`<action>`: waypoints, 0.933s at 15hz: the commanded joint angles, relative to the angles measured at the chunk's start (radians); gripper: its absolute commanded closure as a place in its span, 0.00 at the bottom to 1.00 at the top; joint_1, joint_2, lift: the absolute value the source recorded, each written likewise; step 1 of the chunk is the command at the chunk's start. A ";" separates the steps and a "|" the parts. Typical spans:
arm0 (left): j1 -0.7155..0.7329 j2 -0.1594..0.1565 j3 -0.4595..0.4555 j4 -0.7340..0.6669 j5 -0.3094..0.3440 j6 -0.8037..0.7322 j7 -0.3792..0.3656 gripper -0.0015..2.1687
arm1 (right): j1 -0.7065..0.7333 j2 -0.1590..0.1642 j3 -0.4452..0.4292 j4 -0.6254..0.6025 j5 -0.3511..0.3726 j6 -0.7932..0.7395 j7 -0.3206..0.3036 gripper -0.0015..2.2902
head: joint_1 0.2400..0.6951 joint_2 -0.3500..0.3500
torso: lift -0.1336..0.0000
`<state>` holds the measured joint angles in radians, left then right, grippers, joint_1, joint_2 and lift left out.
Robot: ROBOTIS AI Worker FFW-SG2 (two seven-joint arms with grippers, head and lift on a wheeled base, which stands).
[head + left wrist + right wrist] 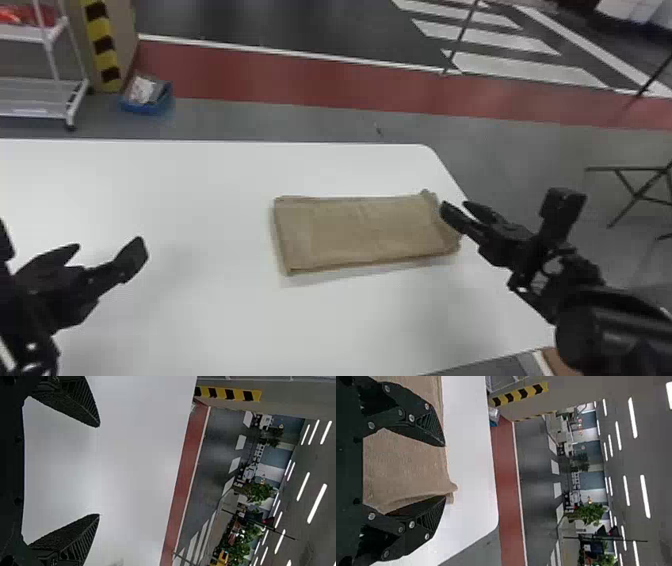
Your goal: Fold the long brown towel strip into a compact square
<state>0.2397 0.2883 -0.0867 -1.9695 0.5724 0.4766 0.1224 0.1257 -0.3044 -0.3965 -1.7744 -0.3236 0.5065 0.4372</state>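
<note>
The brown towel (365, 230) lies flat on the white table as a folded rectangle, wider than deep, its right end slightly uneven. At that right end my right gripper (457, 212) is open; in the right wrist view the right gripper (445, 471) has its fingers spread, with the towel's end (409, 469) showing between them. Whether they touch the cloth I cannot tell. My left gripper (107, 250) is over the table's left part, well away from the towel. In the left wrist view the left gripper (99, 471) stands wide open, only bare tabletop behind its gap.
The white table (200, 310) has its far right corner beyond the towel. A grey object (480, 367) lies by the near edge at the right. On the floor behind are a white rack (37, 82) and a blue bin (150, 105); a dark folding frame (630, 170) stands at the right.
</note>
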 commanded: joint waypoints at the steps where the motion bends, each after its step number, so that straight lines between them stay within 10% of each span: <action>1: 0.015 0.000 0.025 -0.012 -0.009 -0.011 -0.001 0.04 | 0.012 0.039 0.096 -0.056 0.067 0.011 -0.002 0.98 | 1.00 0.15 | 0.07; 14: 0.050 0.015 0.117 -0.078 -0.009 -0.026 -0.001 0.04 | -0.046 0.091 0.383 -0.046 0.201 0.260 -0.072 0.98 | 1.00 0.53 | 0.07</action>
<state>0.2894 0.3040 0.0312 -2.0466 0.5629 0.4507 0.1212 0.0812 -0.2173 -0.0341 -1.8211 -0.1206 0.7629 0.3671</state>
